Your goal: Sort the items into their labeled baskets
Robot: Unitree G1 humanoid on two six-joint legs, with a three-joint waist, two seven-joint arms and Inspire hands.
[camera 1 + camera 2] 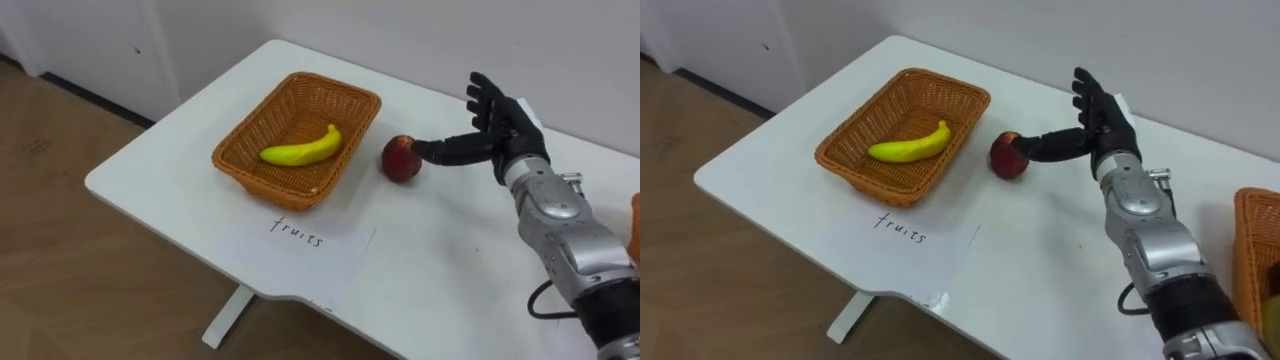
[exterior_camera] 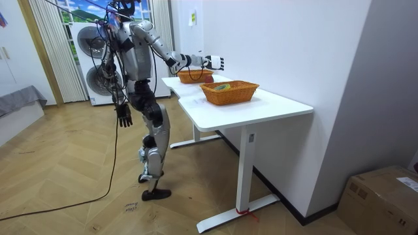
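Red apple [image 1: 401,158]: round and glossy, paler toward the top, resting on the smooth white desk [image 1: 160,170] just beside the right wall of the woven wicker basket [image 1: 320,100], toward the desk's far edge. Right hand [image 1: 500,125]: fingers straight and spread upward, thumb stretched sideways toward the apple, not touching it. In the oblong orange-brown basket lies a curved yellow banana [image 1: 300,150]. A flat white paper sheet [image 1: 330,265] lies at the near edge. Left hand [image 2: 124,116] hangs by the robot's side.
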